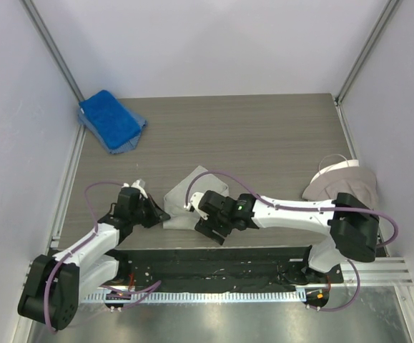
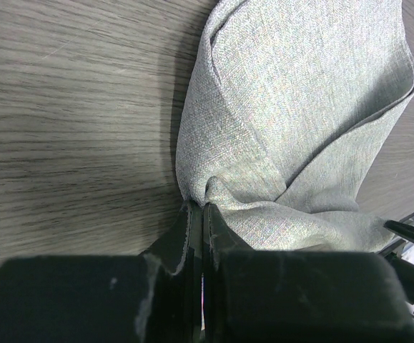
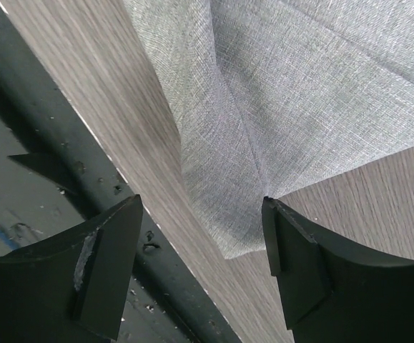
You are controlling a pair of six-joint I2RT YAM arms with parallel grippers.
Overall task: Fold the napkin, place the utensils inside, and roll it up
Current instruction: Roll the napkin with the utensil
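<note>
Top view: arm bases point(image 1: 49, 286) are sitting closest, with both arms reaching in over the near edge of the table point(image 1: 264, 136). Napkin point(image 1: 181, 196) is lying near-centre, just past that edge, between the two tools. Left gripper point(image 1: 156, 213) is touching its left side; right gripper point(image 1: 201, 213) is covering its near-right part. Cloth is reading as an uneven wedge. Long axis is running roughly near-to-far, pointed end aiming away from the bases and leaning slightly right. Blue towel point(image 1: 110, 118) is lying far-left and beige cloth point(image 1: 342, 182) far-right, both well apart from it. No utensil is showing.

Left wrist: left gripper point(image 2: 196, 211) is clenching a bunched bit of the napkin point(image 2: 285, 107) edge, jaws pressed together on fabric. Two layers are showing along one side, so a fold looks underway but not squared off.

Right wrist: right gripper point(image 3: 203, 207) is hanging released, jaws spread, straddling a napkin point(image 3: 299, 93) corner. Contact is unclear. That corner is pointing toward the table's near edge.

Progress, my read: early. Fold is only partly forming; utensil placing and rolling are both outstanding.
</note>
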